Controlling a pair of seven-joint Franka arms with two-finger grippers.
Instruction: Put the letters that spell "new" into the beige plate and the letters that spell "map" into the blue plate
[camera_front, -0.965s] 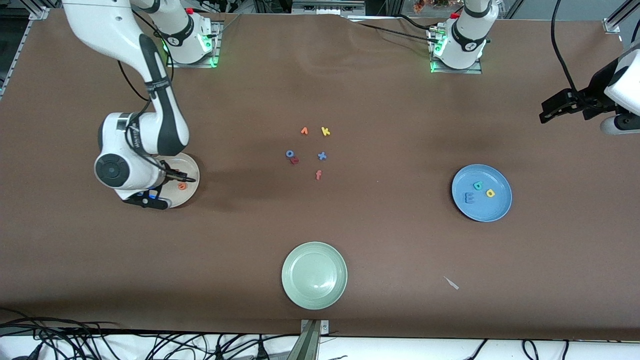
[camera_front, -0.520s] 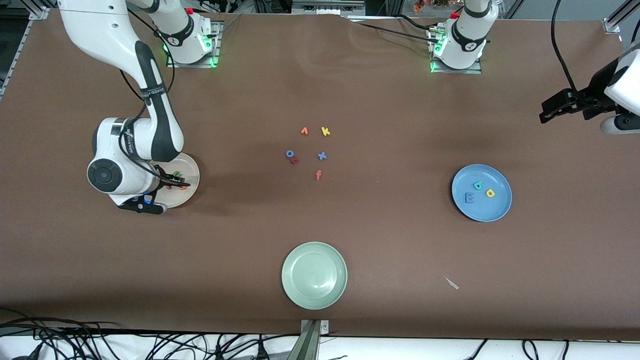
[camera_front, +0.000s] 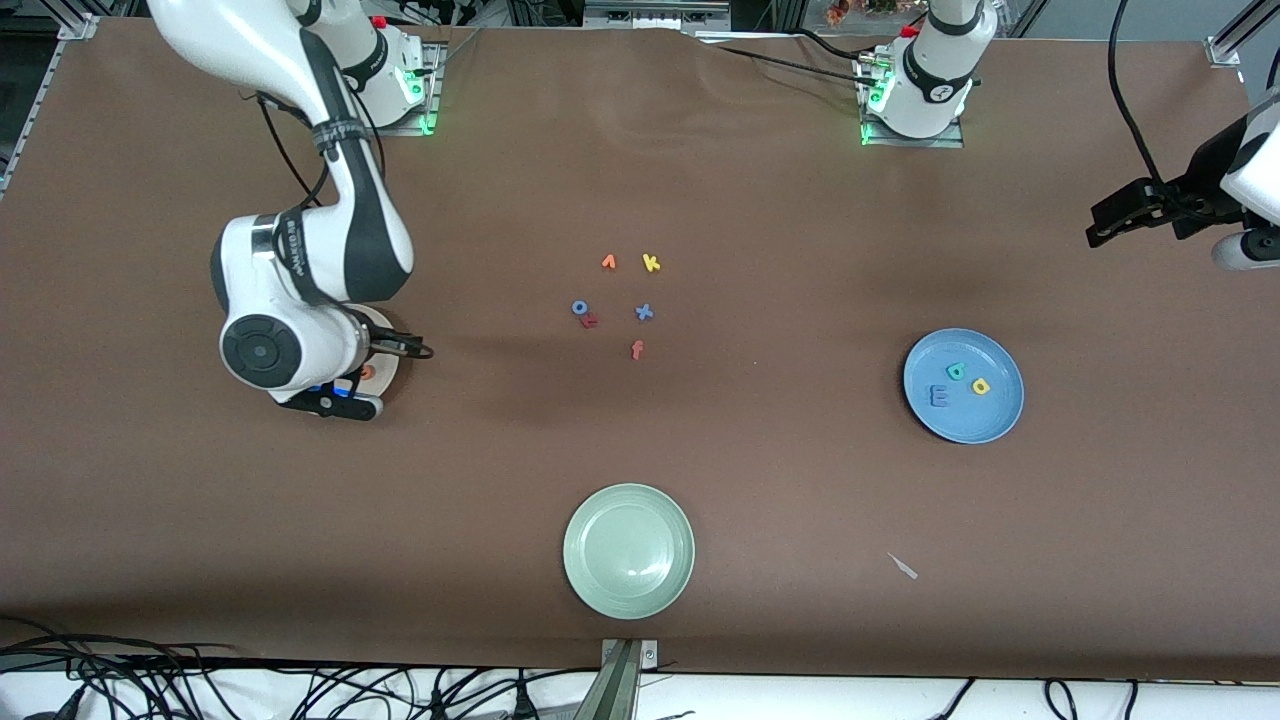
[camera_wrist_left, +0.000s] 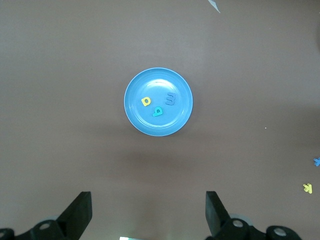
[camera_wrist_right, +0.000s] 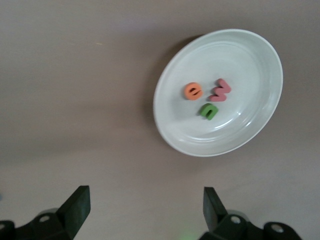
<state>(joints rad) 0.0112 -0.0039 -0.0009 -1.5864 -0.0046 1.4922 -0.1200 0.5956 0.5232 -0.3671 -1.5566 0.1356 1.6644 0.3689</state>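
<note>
A brown mat (camera_front: 760, 500) covers the whole table, creased a little near the arms' bases, which are bolted along one long edge with green lights glowing. Loose black cables trail past the edge nearest the front camera, and a metal bracket (camera_front: 622, 672) sits at the middle of that edge.

The beige plate (camera_wrist_right: 218, 92) lies toward the right arm's end of the table, well in from the edges. In it are the orange e (camera_wrist_right: 192, 91), the pinkish w (camera_wrist_right: 220, 90) and the green n (camera_wrist_right: 209, 111), close together near its centre. The right gripper (camera_wrist_right: 142, 207) hangs over the mat just beside that plate, fingers spread and holding nothing.

The blue plate (camera_front: 963, 385) lies toward the left arm's end. It holds the blue m (camera_front: 938, 396), the yellow a (camera_front: 980, 386) and the teal p (camera_front: 957, 372). The left gripper (camera_wrist_left: 148, 216) waits high near that end's edge, jaws wide apart and empty.

At the table's middle are stray letters: an orange v (camera_front: 608, 262), a yellow k (camera_front: 651, 263), a blue o (camera_front: 579, 308) touching a red piece (camera_front: 589, 321), a blue x (camera_front: 644, 312) and an f (camera_front: 636, 349). A green plate (camera_front: 628, 550) sits near the camera-side edge, with a pale scrap (camera_front: 903, 566) farther along that edge.
</note>
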